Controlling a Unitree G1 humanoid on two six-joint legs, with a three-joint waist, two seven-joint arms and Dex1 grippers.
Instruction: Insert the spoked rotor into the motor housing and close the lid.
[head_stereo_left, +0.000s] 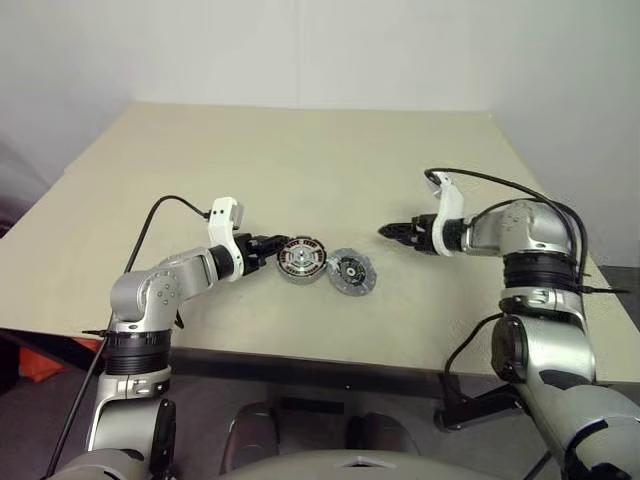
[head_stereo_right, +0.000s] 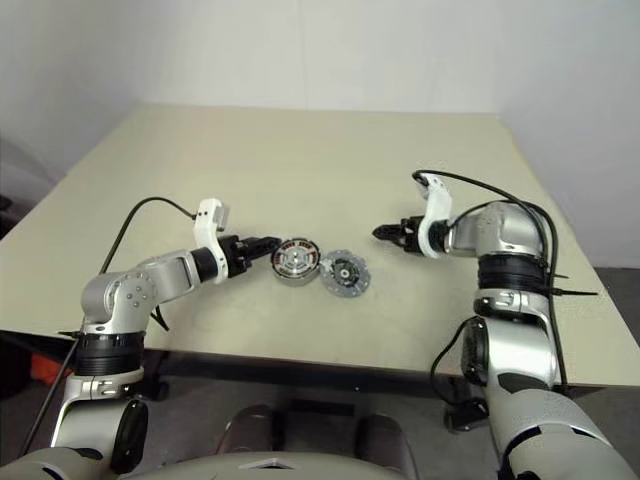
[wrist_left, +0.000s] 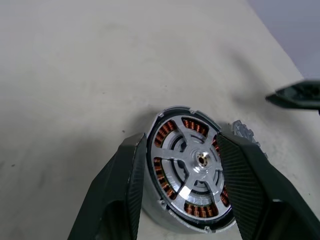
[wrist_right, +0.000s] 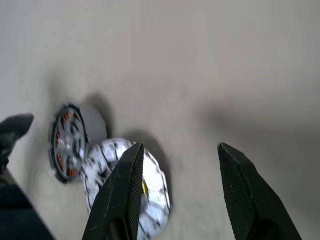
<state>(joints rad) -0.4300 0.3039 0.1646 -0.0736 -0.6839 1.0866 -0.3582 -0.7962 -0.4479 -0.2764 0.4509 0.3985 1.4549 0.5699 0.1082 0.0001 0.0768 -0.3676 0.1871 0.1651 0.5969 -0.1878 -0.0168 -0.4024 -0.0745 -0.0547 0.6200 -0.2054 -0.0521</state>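
Observation:
The motor housing (head_stereo_left: 302, 258) is a dark-rimmed disc with copper windings, on the table near the front edge, its face tipped up towards me. The silver spoked rotor (wrist_left: 196, 161) sits inside it over the windings. My left gripper (head_stereo_left: 278, 246) reaches in from the left, and its part-open fingers (wrist_left: 131, 170) hover above the housing, not touching it. The lid (head_stereo_left: 351, 271), a silvery disc with a dark centre, lies flat just right of the housing, touching or nearly touching it. My right gripper (head_stereo_left: 386, 232) hovers open and empty to the lid's right, pointing left.
The beige table (head_stereo_left: 300, 160) stretches far behind the parts. Its front edge runs close below them. A black cable (head_stereo_left: 150, 225) trails from my left wrist, another loops over my right arm (head_stereo_left: 520, 185).

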